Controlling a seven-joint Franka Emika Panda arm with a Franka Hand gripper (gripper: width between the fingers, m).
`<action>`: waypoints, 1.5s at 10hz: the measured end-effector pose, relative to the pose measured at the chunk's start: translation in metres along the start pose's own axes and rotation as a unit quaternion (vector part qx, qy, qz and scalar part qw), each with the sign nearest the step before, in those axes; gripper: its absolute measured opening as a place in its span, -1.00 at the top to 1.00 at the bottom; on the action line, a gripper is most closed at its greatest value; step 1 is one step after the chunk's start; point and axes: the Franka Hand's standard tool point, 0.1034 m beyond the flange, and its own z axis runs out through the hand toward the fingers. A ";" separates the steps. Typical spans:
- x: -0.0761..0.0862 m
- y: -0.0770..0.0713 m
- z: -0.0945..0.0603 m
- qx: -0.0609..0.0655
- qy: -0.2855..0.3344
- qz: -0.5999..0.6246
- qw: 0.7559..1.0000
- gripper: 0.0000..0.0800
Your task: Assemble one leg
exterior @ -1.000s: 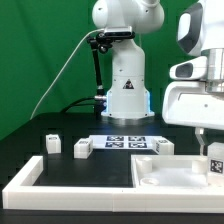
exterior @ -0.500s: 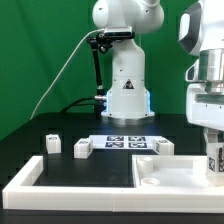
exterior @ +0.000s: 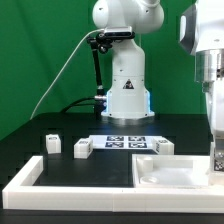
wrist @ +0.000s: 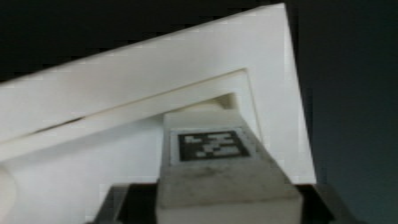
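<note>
My gripper (wrist: pixel 222 198) is shut on a leg (wrist: pixel 214 150), a small white post with a black-and-white tag on its face. The dark fingers (wrist: pixel 128 203) press on both its sides. In the exterior view the gripper (exterior: pixel 216 158) holds the leg upright over the near right corner of the white tray (exterior: pixel 160 181). In the wrist view the leg's far end sits at the inner corner of the tray (wrist: pixel 107 110). I cannot tell whether it touches.
Three more white legs stand on the black table: two at the exterior view's left (exterior: pixel 52 143) (exterior: pixel 82 148) and one (exterior: pixel 164 147) behind the tray. The marker board (exterior: pixel 125 142) lies in front of the robot base (exterior: pixel 125 95).
The wrist has turned. The leg stays in the gripper over the tray's right corner.
</note>
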 end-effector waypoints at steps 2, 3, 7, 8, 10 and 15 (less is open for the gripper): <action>0.001 -0.001 0.000 0.000 0.000 -0.065 0.998 0.26; 0.000 0.000 0.000 0.000 -0.001 -0.078 0.997 -0.31; -0.006 0.003 0.001 -0.001 -0.003 -0.264 0.965 -0.61; -0.007 0.004 0.001 -0.001 -0.003 -0.314 0.949 -0.62; -0.006 0.004 0.001 -0.001 -0.004 -0.323 0.947 -0.62; -0.006 0.004 0.002 -0.001 -0.004 -0.323 0.946 -0.62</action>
